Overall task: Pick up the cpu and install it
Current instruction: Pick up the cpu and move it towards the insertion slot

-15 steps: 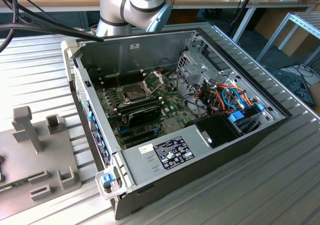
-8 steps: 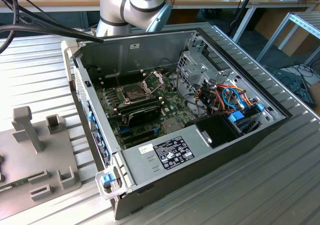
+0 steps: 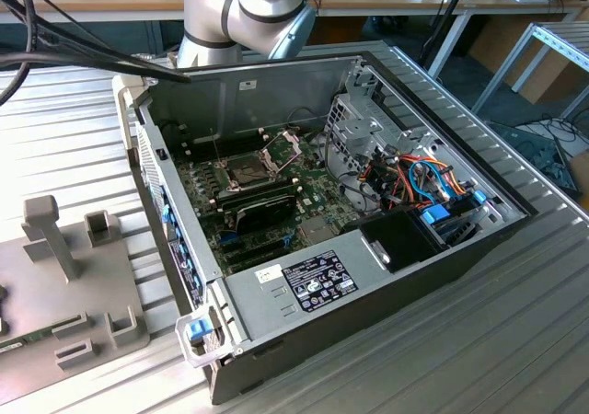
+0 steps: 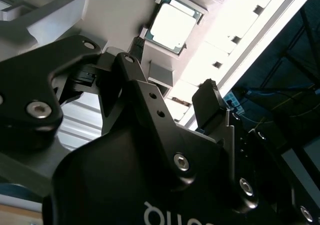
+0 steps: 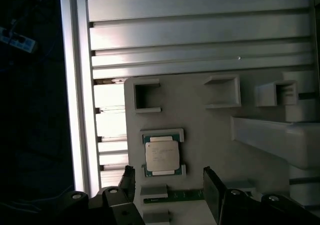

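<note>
Checking your setup: the gripper [image 5: 170,184] hung over the grey fixture plate [image 5: 210,135] with its fingers [image 5: 213,191] spread wide and nothing between them. In both wrist views the cpu [image 5: 161,155] sat flat in a square pocket on that plate, silver top up, with a green edge showing around it. It lay just ahead of the fingertips, roughly in line with the gap and nearer one finger than the other, touching neither. In the second wrist view the cpu [image 4: 173,25] showed past the gripper [image 4: 170,77], apart from both black fingers [image 4: 212,100].

In the exterior view your arm [image 3: 244,14] stood behind the open computer case [image 3: 479,239] on the slatted table [image 3: 515,340]. The fixture plate [image 3: 64,276] lay to the exterior view's left of the case. Inside it you had the green motherboard [image 3: 204,191], and the socket [image 3: 248,170] had its metal frame [image 3: 283,144] swung up.

Writing:
- The cpu lid carried faint lines of print.
- White lettering [image 4: 170,215] ran across the gripper body, cut off at the edge.
- The power supply [image 3: 248,304] had a black label [image 3: 319,279] with white print and marks, and a small white sticker [image 3: 269,273] beside it.
- A second sticker [image 3: 248,86] sat on the case's back wall.

I couldn't make out any of it well enough to quote to you.
</note>
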Available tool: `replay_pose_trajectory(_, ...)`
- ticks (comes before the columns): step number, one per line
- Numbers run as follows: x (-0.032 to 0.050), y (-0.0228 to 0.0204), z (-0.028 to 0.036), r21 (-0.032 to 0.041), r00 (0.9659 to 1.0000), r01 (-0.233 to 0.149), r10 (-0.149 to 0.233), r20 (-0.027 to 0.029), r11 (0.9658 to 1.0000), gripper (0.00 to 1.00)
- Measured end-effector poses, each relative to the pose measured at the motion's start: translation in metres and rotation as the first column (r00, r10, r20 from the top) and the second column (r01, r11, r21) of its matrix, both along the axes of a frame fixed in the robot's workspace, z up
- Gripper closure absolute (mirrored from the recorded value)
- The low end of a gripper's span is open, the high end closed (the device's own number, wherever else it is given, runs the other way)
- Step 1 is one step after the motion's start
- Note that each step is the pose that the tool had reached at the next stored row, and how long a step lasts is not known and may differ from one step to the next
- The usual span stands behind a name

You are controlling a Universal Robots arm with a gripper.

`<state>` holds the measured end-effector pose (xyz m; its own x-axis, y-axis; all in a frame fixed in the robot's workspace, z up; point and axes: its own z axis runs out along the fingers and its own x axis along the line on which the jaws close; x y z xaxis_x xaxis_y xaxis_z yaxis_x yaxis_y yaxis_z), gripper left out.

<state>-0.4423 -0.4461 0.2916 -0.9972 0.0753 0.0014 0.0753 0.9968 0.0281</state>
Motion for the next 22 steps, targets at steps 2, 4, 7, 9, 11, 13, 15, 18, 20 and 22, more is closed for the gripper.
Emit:
replay_pose_trajectory(2,0.0,0.0,-0.0022,0.0,1.0,0.0,0.0,0.0,1.0,0.34)
replay_pose_trajectory(4,0.0,0.0,-0.0041,0.0,1.0,0.0,0.0,0.0,1.0,0.34)
replay_pose_trajectory(7,0.0,0.0,-0.0056,-0.0003,1.0,0.0,0.0,-0.0004,1.0,0.34)
replay_pose_trajectory(9,0.0,0.0,-0.0059,-0.0001,1.0,0.0,0.0,-0.0001,1.0,0.34)
replay_pose_trajectory(11,0.0,0.0,-0.0059,-0.0001,1.0,0.0,0.0,-0.0001,1.0,0.34)
replay_pose_trajectory(13,0.0,0.0,-0.0059,-0.0001,1.0,0.0,0.0,0.0,1.0,0.34)
replay_pose_trajectory(15,0.0,0.0,-0.0059,-0.0001,1.0,0.0,0.0,-0.0001,1.0,0.34)
replay_pose_trajectory(18,0.0,0.0,-0.0123,0.0,1.0,0.0,0.0,0.0,1.0,0.34)
replay_pose_trajectory(20,0.0,0.0,-0.0322,0.0,1.0,0.0,0.0,0.0,1.0,0.34)
replay_pose_trajectory(22,0.0,0.0,-0.0357,0.0,1.0,0.0,0.0,0.0,1.0,0.34)
